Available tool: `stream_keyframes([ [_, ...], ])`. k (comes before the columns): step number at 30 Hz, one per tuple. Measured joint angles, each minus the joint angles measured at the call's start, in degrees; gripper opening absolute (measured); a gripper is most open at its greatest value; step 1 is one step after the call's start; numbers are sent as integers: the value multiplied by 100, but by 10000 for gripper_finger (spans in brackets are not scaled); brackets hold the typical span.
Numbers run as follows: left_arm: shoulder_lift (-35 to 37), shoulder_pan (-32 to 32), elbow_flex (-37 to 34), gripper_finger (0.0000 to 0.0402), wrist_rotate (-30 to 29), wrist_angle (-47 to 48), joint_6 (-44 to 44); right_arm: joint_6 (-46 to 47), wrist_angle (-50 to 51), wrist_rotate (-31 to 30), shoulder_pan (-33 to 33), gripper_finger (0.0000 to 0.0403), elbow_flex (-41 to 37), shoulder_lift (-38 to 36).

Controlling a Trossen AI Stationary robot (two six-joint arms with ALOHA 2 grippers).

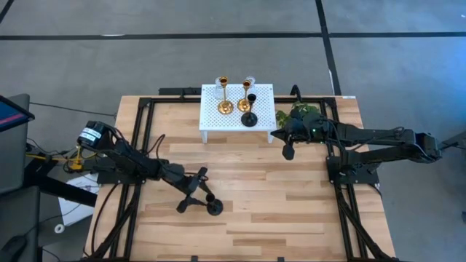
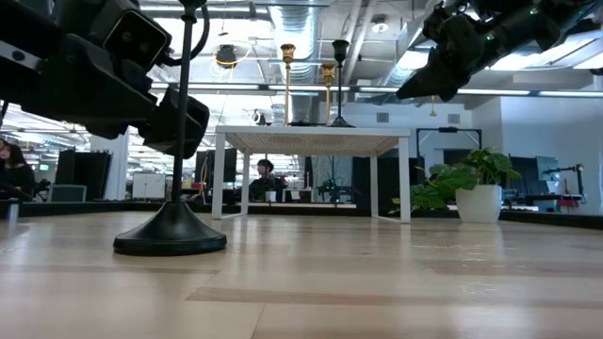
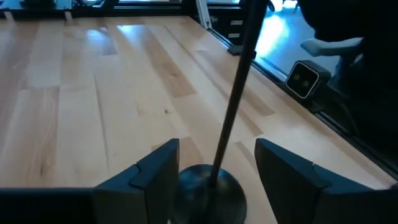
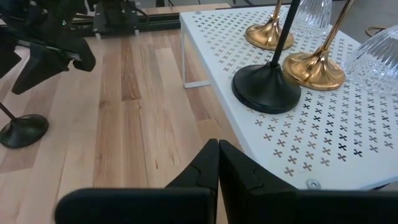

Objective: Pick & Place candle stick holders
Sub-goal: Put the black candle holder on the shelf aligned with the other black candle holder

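A matte black candle stick holder stands upright on its round base at the table's near middle. My left gripper is open, with one finger on each side of the thin stem well above the base, and it shows no plain touch. On the white perforated rack at the far middle stand two gold holders, another black holder and clear glass ones. My right gripper is shut and empty, hovering by the rack's right near corner.
A green leafy plant in a white pot stands right of the rack, close behind my right gripper. Bare wooden tabletop lies between the two arms. People sit in the room beyond the table.
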State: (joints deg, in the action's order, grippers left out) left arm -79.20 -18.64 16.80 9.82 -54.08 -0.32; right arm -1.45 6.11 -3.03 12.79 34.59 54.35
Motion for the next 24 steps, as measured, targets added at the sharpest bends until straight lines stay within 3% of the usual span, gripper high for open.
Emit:
stream_keyframes([
  [8,-61,-96,286,209,-17,-25,-61,0,-4,0,1,0,0,0],
  [16,-575,-103,605,203,-17,-30,-68,0,18,0,1,0,4,0],
  [20,-699,-102,708,174,-17,-37,-306,0,55,0,0,0,4,0],
  [24,-609,-108,737,116,-17,-26,-384,0,118,0,0,0,4,0],
])
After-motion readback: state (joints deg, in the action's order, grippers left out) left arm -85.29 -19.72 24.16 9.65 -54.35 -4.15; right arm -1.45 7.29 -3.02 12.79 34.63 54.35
